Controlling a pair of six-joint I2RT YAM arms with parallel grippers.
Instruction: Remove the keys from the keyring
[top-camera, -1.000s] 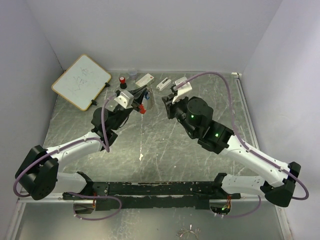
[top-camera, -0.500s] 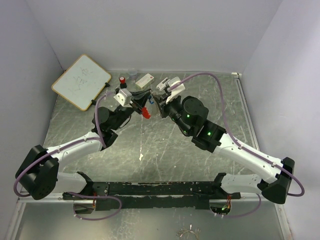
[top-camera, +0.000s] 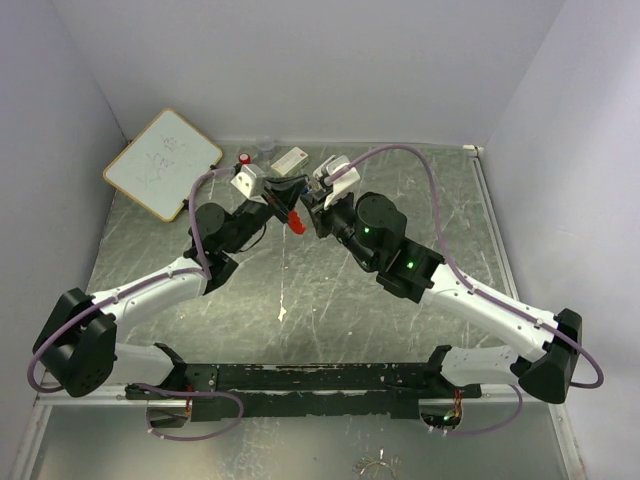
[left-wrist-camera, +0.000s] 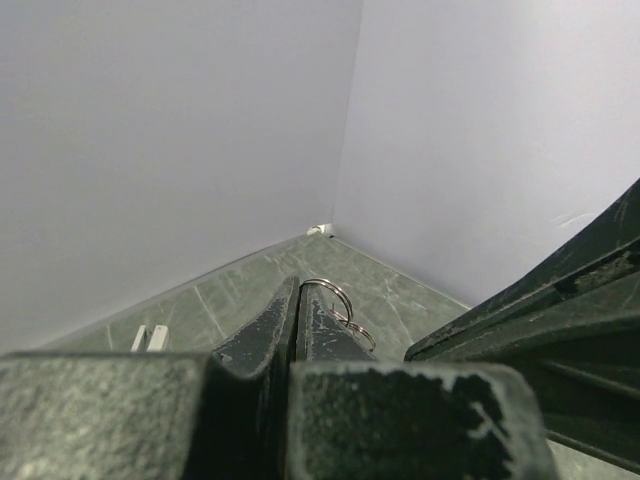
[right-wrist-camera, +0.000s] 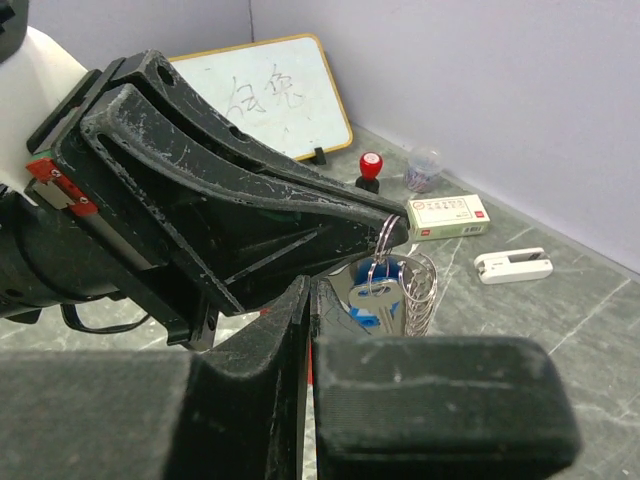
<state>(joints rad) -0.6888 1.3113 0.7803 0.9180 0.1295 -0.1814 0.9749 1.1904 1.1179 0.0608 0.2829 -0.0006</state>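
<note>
My left gripper (top-camera: 287, 197) is shut on the keyring's silvery ring (left-wrist-camera: 331, 296) and holds it above the table. In the right wrist view the ring (right-wrist-camera: 384, 240) hangs from the left fingertips (right-wrist-camera: 392, 229). Below it dangle a silvery key (right-wrist-camera: 377, 297), a blue-headed key (right-wrist-camera: 388, 272) and a chain of rings (right-wrist-camera: 421, 290). The keyring's red piece (top-camera: 295, 222) hangs between the two grippers. My right gripper (top-camera: 308, 207) is shut right beside the left one. A strip of red (right-wrist-camera: 308, 362) shows in the slit between its fingers.
A whiteboard (top-camera: 163, 163) leans at the back left. Along the back wall stand a red-capped little bottle (top-camera: 245, 159), a clear cup (top-camera: 265, 147), a white box (top-camera: 289, 158) and a white block (right-wrist-camera: 513, 264). The right arm's cable arcs over the back right.
My right gripper has moved left, up to the left gripper and the hanging red piece. My left gripper has turned slightly with the keyring.
</note>
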